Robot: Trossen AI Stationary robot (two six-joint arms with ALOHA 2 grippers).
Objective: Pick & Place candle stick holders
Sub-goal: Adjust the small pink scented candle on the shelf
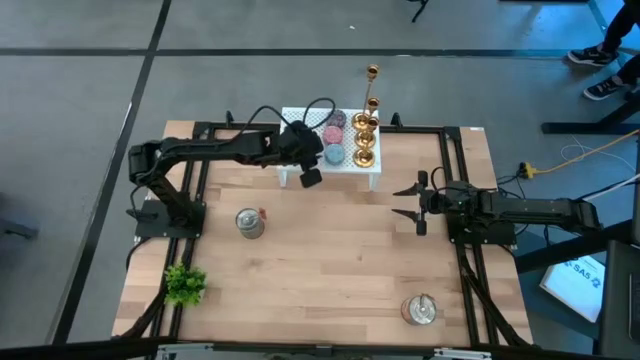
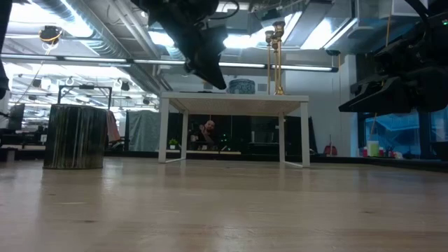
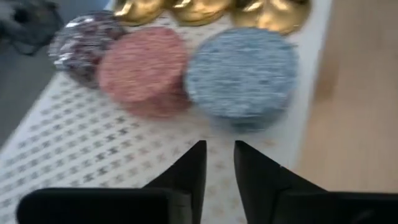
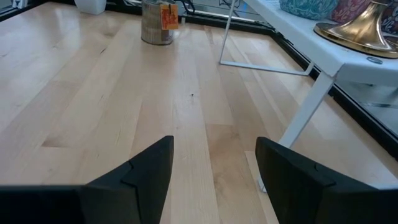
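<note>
Planks of pale wood table (image 1: pixel 330 250) fill my view; candle stick holders (image 1: pixel 364 135) crowd the white stand (image 1: pixel 345 170). My left gripper (image 3: pixel 219 163) hovers there, fingers narrow; my right gripper (image 4: pixel 214 168) waits wide.

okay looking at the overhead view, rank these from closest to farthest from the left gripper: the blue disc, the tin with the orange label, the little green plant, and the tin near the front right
From the left gripper, over the white stand's front edge:
1. Blue disc, on the stand right beside the gripper.
2. Tin with the orange label, on the table's left half.
3. Green plant, front left corner.
4. Front right tin.
Plant and front right tin are close in distance; that order is less certain.
</note>
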